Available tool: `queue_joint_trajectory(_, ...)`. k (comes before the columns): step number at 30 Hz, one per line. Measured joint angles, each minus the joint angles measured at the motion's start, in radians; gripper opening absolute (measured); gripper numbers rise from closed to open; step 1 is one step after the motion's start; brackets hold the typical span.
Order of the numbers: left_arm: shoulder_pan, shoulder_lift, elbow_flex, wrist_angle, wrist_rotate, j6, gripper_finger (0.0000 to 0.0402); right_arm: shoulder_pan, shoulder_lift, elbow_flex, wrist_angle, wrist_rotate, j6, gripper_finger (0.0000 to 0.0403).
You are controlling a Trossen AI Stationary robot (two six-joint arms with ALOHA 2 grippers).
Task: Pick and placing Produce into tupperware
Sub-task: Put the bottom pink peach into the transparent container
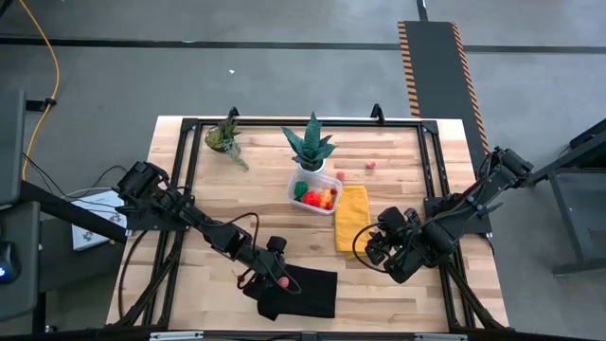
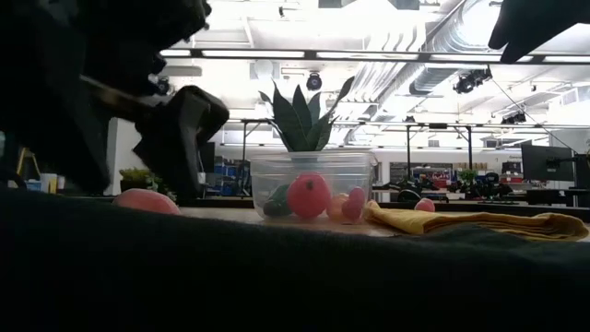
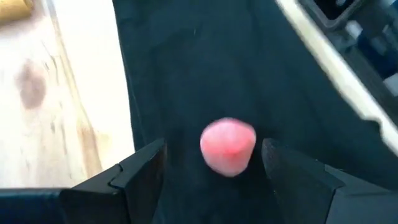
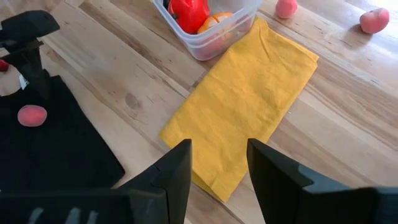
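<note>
Left wrist view: left claw (image 3: pixel 214 171) stands wide, its two dark fingers (image 3: pixel 134 174) flanking a small round pink toy fruit (image 3: pixel 227 146) that lies between them on a black cloth (image 3: pixel 186 62); whether the fingers touch it cannot be told.
Left claw position: near edge of the wooden surface (image 1: pixel 398 161), over the black cloth (image 1: pixel 308 292), left of centre, the pink toy fruit (image 1: pixel 281 281) at its tip (image 1: pixel 275 275).
Right claw: (image 4: pixel 217 158) part open and empty, hanging above the near end of a folded yellow cloth (image 4: pixel 242 106); in the high view it (image 1: pixel 377 248) sits right of centre, just beside that cloth (image 1: pixel 352 218).
Tupperware: clear plastic box with rounded corners (image 1: pixel 315 192), mid-surface, touching the far left corner of the yellow cloth; it holds red, orange and green toy produce (image 1: pixel 317 197).
Loose produce: two small pink pieces (image 1: pixel 371 165) on the bare wood beyond the yellow cloth, to the far right of the box.
Plants: spiky green plant in a white pot (image 1: pixel 311 147) right behind the box; a smaller leafy plant (image 1: pixel 225 137) at the far left.
Low view: box (image 2: pixel 312 189) with a red fruit (image 2: pixel 309 195) showing through its wall, spiky plant (image 2: pixel 300 115) behind it.
</note>
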Motion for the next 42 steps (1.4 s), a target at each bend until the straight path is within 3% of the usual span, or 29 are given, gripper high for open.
queue_joint_trajectory(21, -0.001, 0.087, 0.034, 0.034, 0.070, 0.014, 0.0252, -0.002, 0.000, 0.000, -0.004, 0.003, 0.001, 0.0146)
queue_joint_trajectory(42, -0.001, 0.110, 0.061, -0.014, 0.104, 0.022, 0.0150, -0.002, 0.000, 0.000, -0.027, 0.015, 0.024, 0.0146)
